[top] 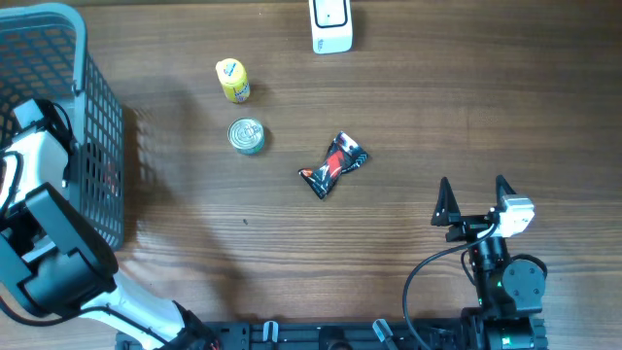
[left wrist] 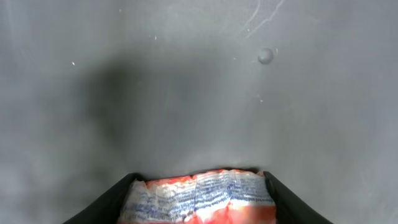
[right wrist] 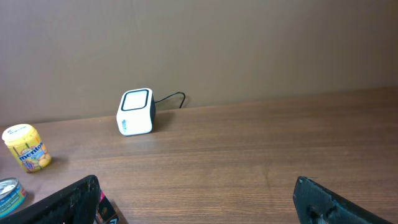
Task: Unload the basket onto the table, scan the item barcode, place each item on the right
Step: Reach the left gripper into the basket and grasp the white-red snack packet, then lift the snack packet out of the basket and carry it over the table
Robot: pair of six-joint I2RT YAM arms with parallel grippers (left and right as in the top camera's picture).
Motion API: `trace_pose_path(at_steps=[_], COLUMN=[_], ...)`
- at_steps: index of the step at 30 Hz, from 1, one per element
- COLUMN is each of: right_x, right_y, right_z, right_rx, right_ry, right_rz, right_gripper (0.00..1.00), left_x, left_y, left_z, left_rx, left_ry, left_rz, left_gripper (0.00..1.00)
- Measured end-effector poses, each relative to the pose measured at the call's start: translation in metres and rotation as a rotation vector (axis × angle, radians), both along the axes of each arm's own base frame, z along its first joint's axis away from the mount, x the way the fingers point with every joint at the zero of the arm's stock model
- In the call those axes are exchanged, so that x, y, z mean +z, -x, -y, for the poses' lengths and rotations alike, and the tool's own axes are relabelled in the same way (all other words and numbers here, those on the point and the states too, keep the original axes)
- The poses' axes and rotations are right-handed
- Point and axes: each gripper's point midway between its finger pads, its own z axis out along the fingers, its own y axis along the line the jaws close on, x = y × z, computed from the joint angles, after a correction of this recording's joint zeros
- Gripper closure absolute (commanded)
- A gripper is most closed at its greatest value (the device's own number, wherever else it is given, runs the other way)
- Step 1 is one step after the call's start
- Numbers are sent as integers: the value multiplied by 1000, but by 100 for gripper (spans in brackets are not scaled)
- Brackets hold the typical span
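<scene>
orange-and-white crinkled plastic packet (left wrist: 199, 199) sits between the left gripper (left wrist: 200, 179) fingers, apparently clenched on it, view cropped. open grip, leave the packet in the blue mesh basket (top: 97, 126), no crushing.

You can read one brand only: "mentos", in blue, on the yellow bottle (right wrist: 26, 148) well left of the scanner (right wrist: 135, 112); the scanner's own front carries small blue print too fine to read; the tin (right wrist: 11, 193), further left of the scanner, shows cut-off letters; the red and white packet (left wrist: 199, 198) bears blurred blue print.
</scene>
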Motion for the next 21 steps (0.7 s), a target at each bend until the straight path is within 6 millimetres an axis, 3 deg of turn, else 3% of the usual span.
trace_pose_path(at_steps=[6, 9, 21], right_x=[0, 0, 0], right_y=[0, 0, 0], right_z=[0, 0, 0], right_rx=[0, 0, 0], right_ry=[0, 0, 0], right_rz=[0, 0, 0], right_gripper=[0, 0, 0], left_x=[14, 39, 212], left_y=[0, -4, -17], left_z=[3, 2, 0], left_rx=[-7, -18, -52], left_ry=[0, -30, -296], left_rz=[25, 85, 517], left_gripper=[44, 42, 42])
